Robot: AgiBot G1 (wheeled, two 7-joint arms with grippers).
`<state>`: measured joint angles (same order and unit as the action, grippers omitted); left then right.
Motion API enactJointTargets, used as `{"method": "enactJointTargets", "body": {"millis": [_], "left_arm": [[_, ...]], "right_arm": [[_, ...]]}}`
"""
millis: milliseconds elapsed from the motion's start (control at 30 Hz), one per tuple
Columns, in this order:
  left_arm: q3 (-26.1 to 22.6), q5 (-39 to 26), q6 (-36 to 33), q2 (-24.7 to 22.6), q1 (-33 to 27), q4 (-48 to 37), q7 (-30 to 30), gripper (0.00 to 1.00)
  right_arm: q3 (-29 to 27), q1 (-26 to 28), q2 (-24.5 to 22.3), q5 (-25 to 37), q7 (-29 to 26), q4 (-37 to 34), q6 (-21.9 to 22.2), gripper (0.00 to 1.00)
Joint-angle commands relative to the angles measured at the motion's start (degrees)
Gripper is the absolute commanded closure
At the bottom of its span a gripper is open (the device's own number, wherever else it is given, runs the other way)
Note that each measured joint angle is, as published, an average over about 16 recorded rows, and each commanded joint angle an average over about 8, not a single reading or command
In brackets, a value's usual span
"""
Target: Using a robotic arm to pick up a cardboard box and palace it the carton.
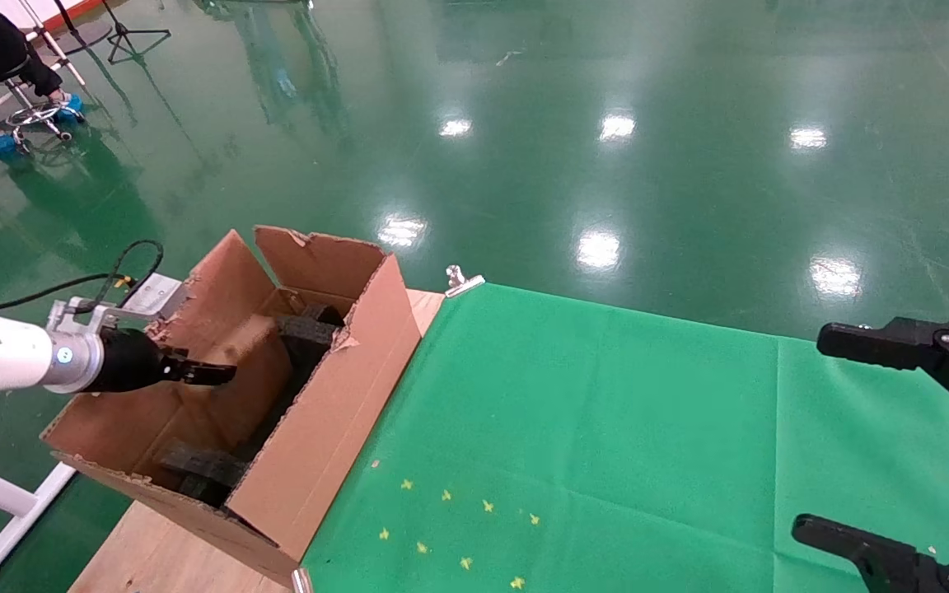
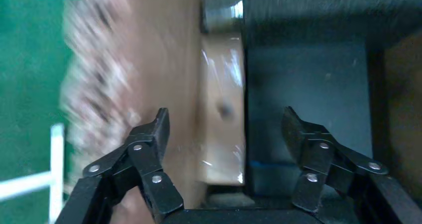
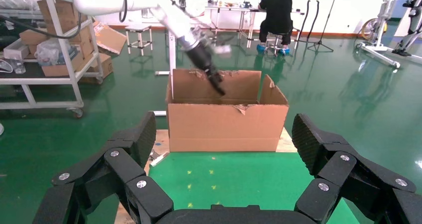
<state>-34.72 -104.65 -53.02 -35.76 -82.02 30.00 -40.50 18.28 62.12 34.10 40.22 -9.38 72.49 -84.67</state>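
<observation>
The left end effector (image 2: pixel 226 134), fingers spread and empty, is hovering inside the carton (image 1: pixel 334 412), directly over the lengthwise-lying cardboard box (image 2: pixel 223 109).

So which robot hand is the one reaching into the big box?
The left gripper, on the white arm: its open black fingers hang over the carton. The right gripper, all black and also open, waits above the green cloth, far from it.

We're seeing bright overhead lights glaring as white patches off the glossy green floor (image 1: pixel 606 165) (head view edges are bending). The left wrist view is smearing with motion blur; clear tape on the cardboard box (image 2: pixel 222 109) is catching glare.
</observation>
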Motion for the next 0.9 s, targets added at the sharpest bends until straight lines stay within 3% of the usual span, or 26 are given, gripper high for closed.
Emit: {"method": "enactJointTargets", "body": {"millis": [33,300,467,900], "left_arm": [[0.19,0.34,-0.32,0.12,-0.37,0.89,0.54,0.00],[4.46,9.49,-3.13,4.68,2.39,13.88,2.07,0.00],[5.34,11.67,-3.78,6.50,4.19,19.64,1.16,0.00],[5.65,12.96,-4.64,6.36,4.74,20.31,2.01,0.00]], "right_arm": [[0.00,0.00,0.00,0.00,0.00,0.00,0.00,0.00],[0.01,0.01,0.00,-0.01,0.01,-0.01,0.00,0.00],[0.00,0.00,-0.01,-0.02,0.01,-0.02,0.02,0.00],[0.01,0.00,-0.01,-0.02,0.02,-0.03,0.02,0.00]]}}
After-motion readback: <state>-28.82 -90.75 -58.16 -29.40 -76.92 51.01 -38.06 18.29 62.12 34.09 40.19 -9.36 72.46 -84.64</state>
